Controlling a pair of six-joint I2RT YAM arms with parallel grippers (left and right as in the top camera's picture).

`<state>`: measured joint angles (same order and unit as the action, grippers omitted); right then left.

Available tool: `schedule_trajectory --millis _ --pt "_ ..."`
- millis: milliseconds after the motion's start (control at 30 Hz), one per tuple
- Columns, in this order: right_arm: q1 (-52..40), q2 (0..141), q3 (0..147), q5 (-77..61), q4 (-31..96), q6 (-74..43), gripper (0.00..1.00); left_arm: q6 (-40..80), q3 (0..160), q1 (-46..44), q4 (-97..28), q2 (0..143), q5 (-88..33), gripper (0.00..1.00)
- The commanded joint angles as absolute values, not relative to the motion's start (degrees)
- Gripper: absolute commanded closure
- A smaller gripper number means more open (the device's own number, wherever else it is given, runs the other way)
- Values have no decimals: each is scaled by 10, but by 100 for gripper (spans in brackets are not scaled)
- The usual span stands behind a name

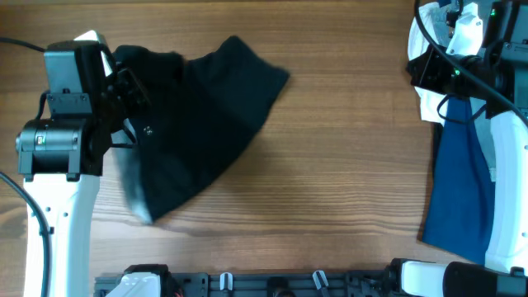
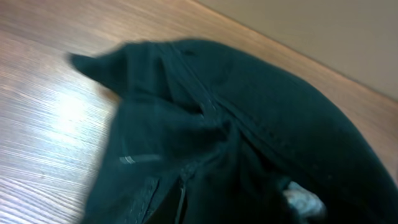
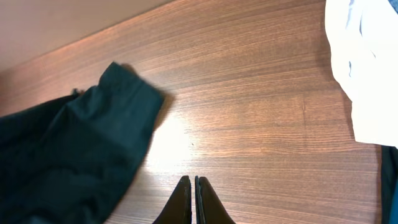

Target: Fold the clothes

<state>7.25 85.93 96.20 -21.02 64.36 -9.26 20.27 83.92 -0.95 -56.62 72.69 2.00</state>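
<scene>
If the left gripper (image 1: 136, 103) pulls on only a small bit of cloth, the clothes (image 1: 206, 115) could slip away or bunch up, and the fold would come out crooked. One side looks lumpy, so a lump could get trapped inside the fold. The black clothes hang from the left gripper over the left part of the table (image 1: 346, 165), spread out like a fan. The left gripper is holding up their left edge. The right gripper (image 3: 193, 199) is far off on the other side, near a blue cloth (image 1: 462, 181). Its fingers are pressed together with nothing in them.
</scene>
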Motion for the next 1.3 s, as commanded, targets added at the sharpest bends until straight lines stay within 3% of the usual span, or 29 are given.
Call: schedule_trajectory --millis 0,100,233,333,500,567,700,767,1100,1267 --pt "48 874 956 -225 643 -68 96 200 850 -22 -571 753 -15 94" --pt "39 896 951 -228 632 -64 96 200 850 -40 -540 793 -30 96" --pt "40 902 951 -243 613 -64 96 235 850 -91 -354 841 -119 96" --pt "40 902 951 -243 613 -64 96 246 850 -165 -195 856 -119 96" --pt "45 902 951 -245 606 -66 95 262 855 -303 28 863 -14 96" --pt "46 902 951 -245 606 -65 94 257 874 -333 53 863 27 96" --pt "47 905 951 -245 603 -60 92 258 912 -328 -48 858 131 96" --pt "47 909 951 -245 601 -59 91 258 912 -298 -156 860 164 96" --pt "46 998 951 -269 588 -35 89 258 911 -191 -609 986 164 96" --pt "23 1059 951 -213 548 -28 83 279 911 -112 -705 1006 216 93"
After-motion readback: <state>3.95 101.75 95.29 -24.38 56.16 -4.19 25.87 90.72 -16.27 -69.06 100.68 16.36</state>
